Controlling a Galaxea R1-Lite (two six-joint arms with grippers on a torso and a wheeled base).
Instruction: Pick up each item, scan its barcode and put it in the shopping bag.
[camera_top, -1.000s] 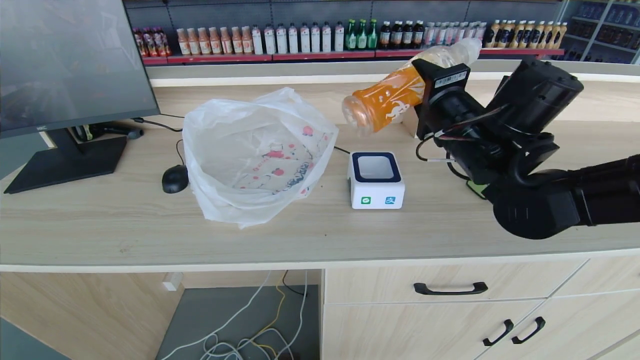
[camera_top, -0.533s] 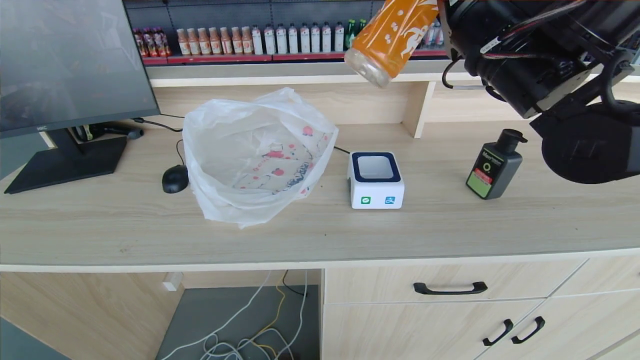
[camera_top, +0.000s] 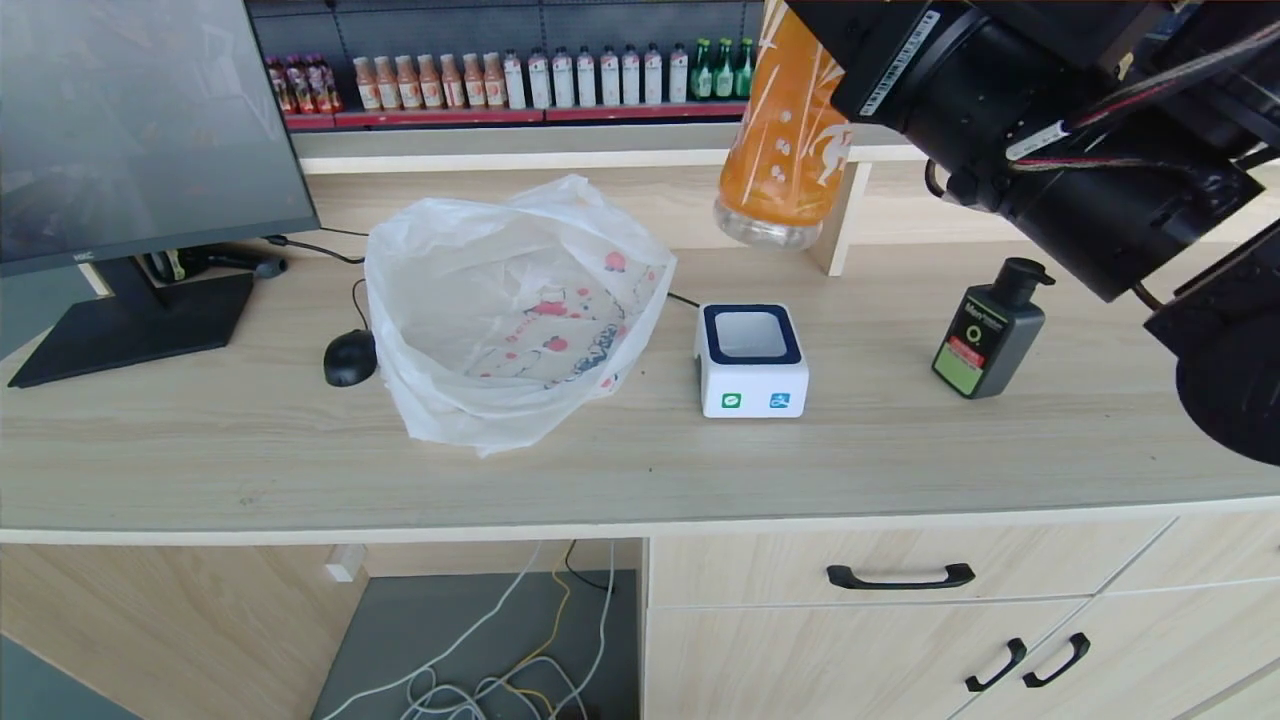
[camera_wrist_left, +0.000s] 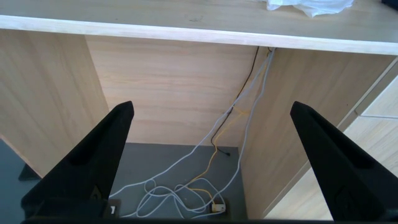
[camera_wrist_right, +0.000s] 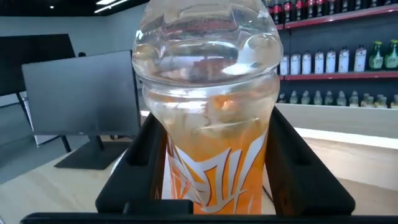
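Orange drink bottle (camera_top: 785, 150), base downward, gripped by the right pincer (camera_wrist_right: 214, 168) in the air over the counter (camera_top: 640, 470), near the white scanner (camera_top: 752, 360). The left pincer (camera_wrist_left: 211, 109) is spread wide below the counter.

Shop checkout; wooden counter (camera_top: 640, 470) with barcode scanner (camera_top: 752, 360), monitor (camera_top: 140, 120), mouse (camera_top: 350, 357), plastic shopping bag (camera_top: 510, 310); shelves of bottled drinks (camera_top: 560, 78) behind.

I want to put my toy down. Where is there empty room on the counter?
Bare counter runs along the front edge, before the bag and scanner. Another gap lies between scanner and dark bottle. It is crowded where mouse, bag and scanner sit close.
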